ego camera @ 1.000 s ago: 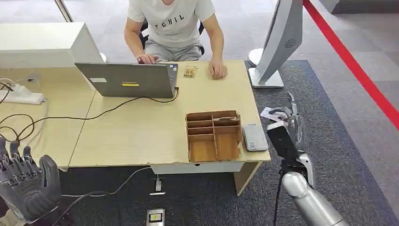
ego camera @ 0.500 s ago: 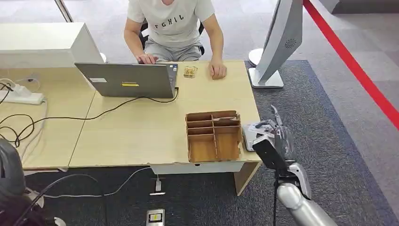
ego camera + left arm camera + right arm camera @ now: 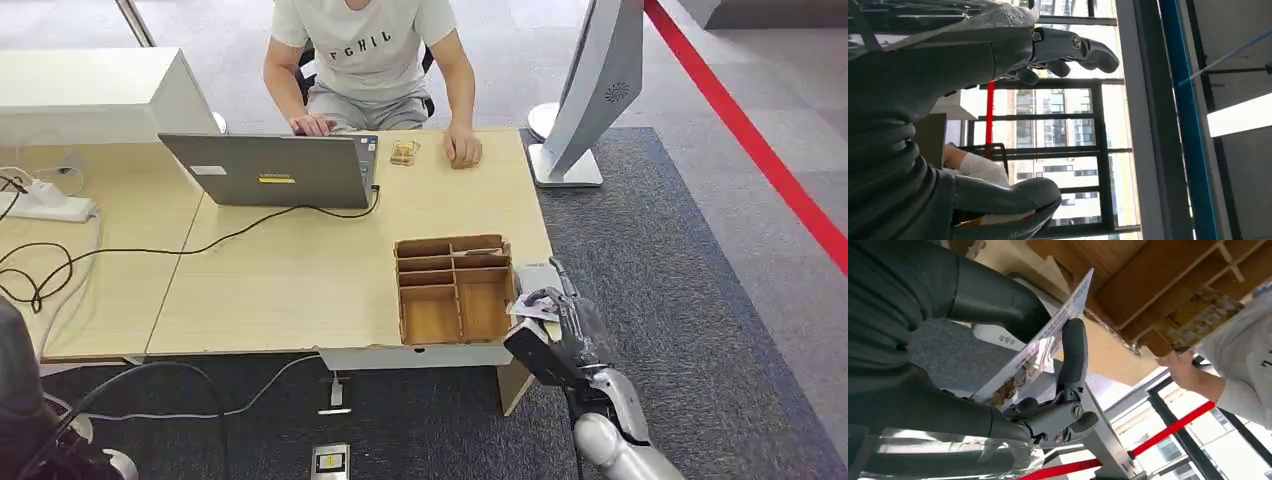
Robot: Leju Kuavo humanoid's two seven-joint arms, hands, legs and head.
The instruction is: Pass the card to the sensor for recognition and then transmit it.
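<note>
In the right wrist view my right hand (image 3: pixel 1013 385) pinches a printed card (image 3: pixel 1040 345) between thumb and a finger. From the head view, the same right hand (image 3: pixel 556 322) hovers at the table's front right corner. It holds the card (image 3: pixel 530 306) just above the pale grey sensor (image 3: pixel 537 273), which lies right of the cardboard box; the hand hides part of the sensor. The sensor's labelled face (image 3: pixel 998 337) lies close behind the card. My left hand (image 3: pixel 948 75) is raised, fingers apart from the thumb, holding nothing.
A brown divided cardboard box (image 3: pixel 455 288) sits left of the sensor. A person (image 3: pixel 365 50) sits at the far side behind a laptop (image 3: pixel 270 170), one hand on the table. Cables cross the left part of the wooden table (image 3: pixel 300 270). A white stand (image 3: pixel 590 90) rises at the back right.
My right hand has carried the card left and nearer, from off the table's right side to over the sensor. My left hand has risen in the lower left corner.
</note>
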